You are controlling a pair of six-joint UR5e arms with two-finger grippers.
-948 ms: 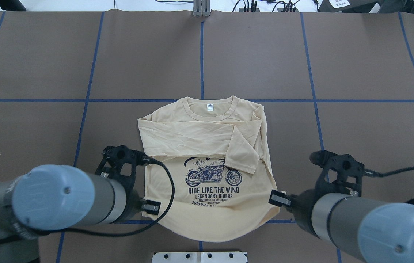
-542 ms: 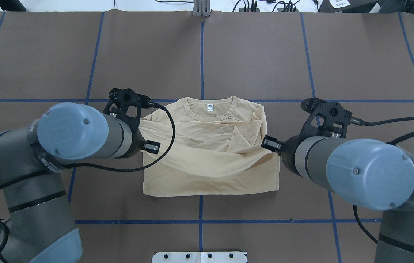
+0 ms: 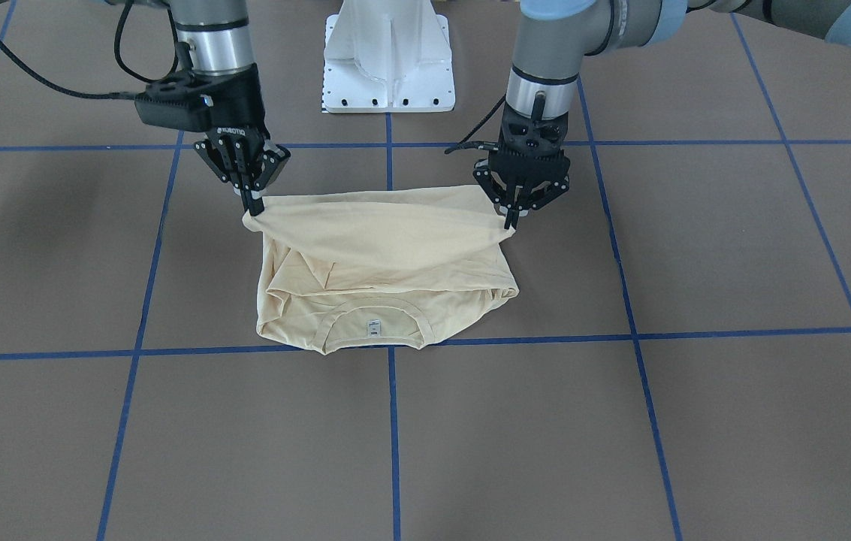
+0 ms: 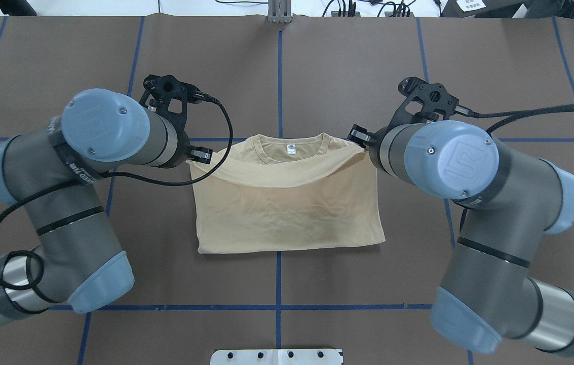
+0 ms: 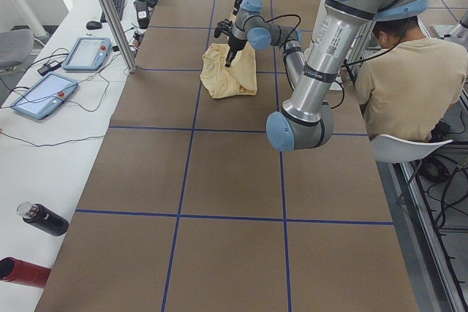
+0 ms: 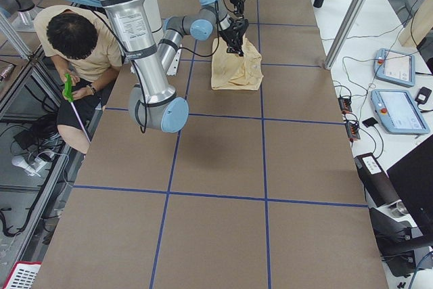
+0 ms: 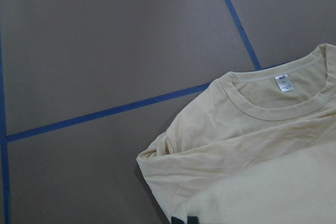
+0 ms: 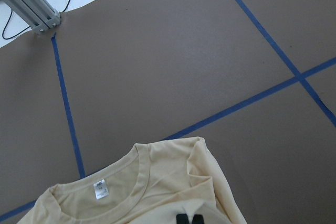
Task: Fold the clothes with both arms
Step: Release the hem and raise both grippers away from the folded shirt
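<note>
The cream-yellow T-shirt (image 3: 387, 248) lies at the table's middle, its lower half doubled over toward the ribbed neck (image 4: 291, 150), so the print is hidden. My left gripper (image 3: 509, 219) is shut on one hem corner and my right gripper (image 3: 254, 207) is shut on the other. Both hold the hem taut a little above the shirt, near the shoulders. In the overhead view the wrists hide the fingers. The neck and a shoulder show in the left wrist view (image 7: 252, 140) and the right wrist view (image 8: 157, 187).
Blue tape lines (image 4: 279, 76) grid the brown table. The white pedestal base (image 3: 387, 68) stands at the robot's side. An aluminium post (image 4: 279, 12) stands at the far edge. A seated person (image 5: 398, 85) is beside the robot. Pendants (image 5: 88, 52) and bottles (image 5: 40, 218) lie off the mat.
Both grippers have carried the hem from the near edge away across the shirt to the shoulders. The print is now covered and the fold line sits nearer the robot.
</note>
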